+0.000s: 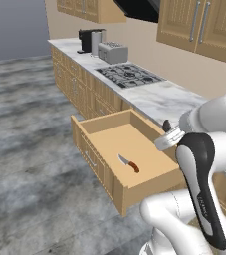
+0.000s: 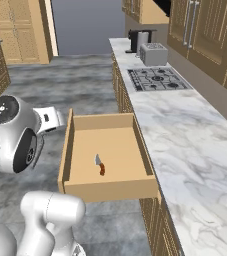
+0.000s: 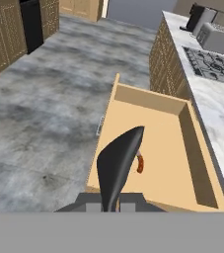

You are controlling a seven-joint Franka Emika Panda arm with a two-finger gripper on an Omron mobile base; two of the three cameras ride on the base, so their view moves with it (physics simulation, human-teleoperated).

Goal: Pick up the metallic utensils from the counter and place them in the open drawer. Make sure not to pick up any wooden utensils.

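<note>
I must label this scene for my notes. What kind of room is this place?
A kitchen, rendered. A gas stove is set into the marble counter, a toaster stands beyond it, and an open drawer holds a knife.

1. Grey mottled stone floor (image 1: 20,129) spreads across the open room
2. A run of light-wood base cabinets (image 1: 79,89) with panelled fronts lines the right wall
3. Its white-and-grey marble top (image 2: 185,130) carries a black gas hob (image 2: 157,79), a silver toaster (image 2: 153,54) and a dark coffee machine (image 2: 137,40)
4. Matching wooden wall cabinets (image 1: 204,25) with slim metal handles hang above, beside a dark extractor hood (image 1: 137,9)
5. The wall (image 1: 149,45) behind is beige
6. Tall wooden cabinets (image 2: 27,30) stand across the room
7. Light is even and soft
</note>
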